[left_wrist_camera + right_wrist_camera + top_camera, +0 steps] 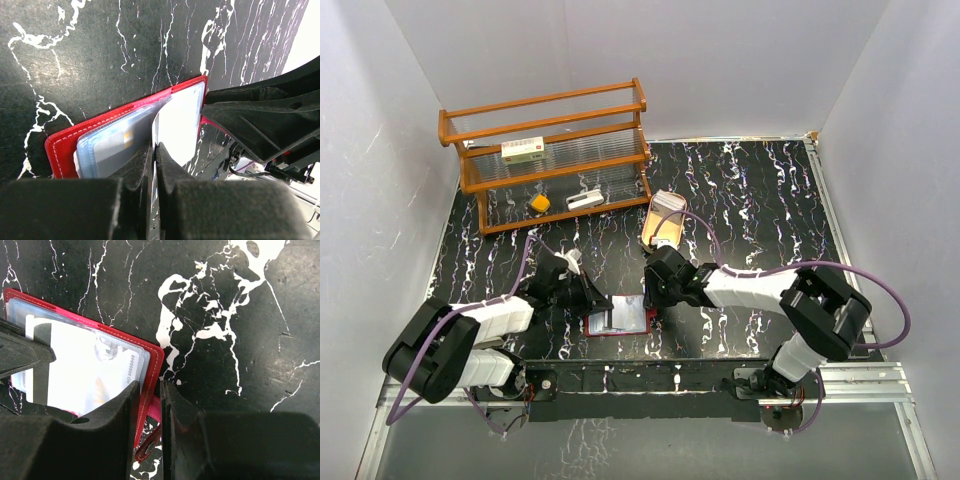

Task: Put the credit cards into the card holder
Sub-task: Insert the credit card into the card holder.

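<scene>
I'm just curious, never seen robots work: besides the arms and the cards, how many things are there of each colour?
Red: 1, card holder
Orange: 1, rack
Tan: 1, tray
White: 2, red-labelled box, small white item
Yellow: 1, small yellow item
Total: 6

Black marble-look tabletop (760, 200) with white veining runs under both sets of jaws. Plain white walls box it in: left wall (370, 150), back wall (720, 60), right wall (900, 150). Orange wooden rack (542, 100) with clear ribbed shelves stands well beyond the left jaws, against the back wall; light is even and diffuse, soft sheen on the tabletop.
</scene>
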`<state>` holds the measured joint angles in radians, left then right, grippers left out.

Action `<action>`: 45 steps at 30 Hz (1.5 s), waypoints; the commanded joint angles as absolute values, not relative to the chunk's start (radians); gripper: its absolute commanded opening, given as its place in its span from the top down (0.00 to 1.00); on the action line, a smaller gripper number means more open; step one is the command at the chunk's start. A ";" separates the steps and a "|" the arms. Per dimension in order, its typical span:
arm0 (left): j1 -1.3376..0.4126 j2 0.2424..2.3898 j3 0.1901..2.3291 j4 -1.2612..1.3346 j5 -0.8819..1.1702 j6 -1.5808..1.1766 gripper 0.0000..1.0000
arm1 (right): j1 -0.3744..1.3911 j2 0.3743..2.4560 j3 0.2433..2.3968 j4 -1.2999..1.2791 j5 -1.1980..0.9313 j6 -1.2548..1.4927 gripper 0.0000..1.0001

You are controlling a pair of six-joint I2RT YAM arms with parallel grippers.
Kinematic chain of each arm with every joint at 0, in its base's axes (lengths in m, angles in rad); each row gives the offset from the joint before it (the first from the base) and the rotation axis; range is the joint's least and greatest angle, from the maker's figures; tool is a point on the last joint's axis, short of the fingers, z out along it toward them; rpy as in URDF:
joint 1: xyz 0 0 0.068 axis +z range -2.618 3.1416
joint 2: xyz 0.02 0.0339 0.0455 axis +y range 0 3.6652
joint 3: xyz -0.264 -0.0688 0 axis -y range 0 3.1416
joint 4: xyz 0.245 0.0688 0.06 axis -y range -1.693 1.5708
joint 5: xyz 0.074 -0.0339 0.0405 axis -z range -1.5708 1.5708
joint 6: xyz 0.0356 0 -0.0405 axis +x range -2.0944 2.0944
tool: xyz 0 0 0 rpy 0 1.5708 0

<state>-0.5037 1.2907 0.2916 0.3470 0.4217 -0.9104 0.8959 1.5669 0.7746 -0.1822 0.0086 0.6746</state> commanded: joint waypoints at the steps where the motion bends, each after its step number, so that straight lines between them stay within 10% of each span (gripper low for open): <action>1: -0.512 1.292 0.246 0.359 0.325 -0.927 1.00 | 0.900 1.534 0.749 -0.166 0.061 0.717 0.79; 6: -0.517 1.283 0.219 0.392 0.334 -0.953 0.99 | 0.900 1.534 0.749 -0.156 0.061 0.729 0.79; 18: -0.520 1.136 0.377 0.052 0.256 -0.851 0.54 | 0.900 1.454 0.794 -0.262 0.045 0.704 0.72; 45: -0.522 1.141 0.375 0.001 0.304 -0.866 0.46 | 0.916 1.476 0.759 -0.177 -0.051 0.727 0.63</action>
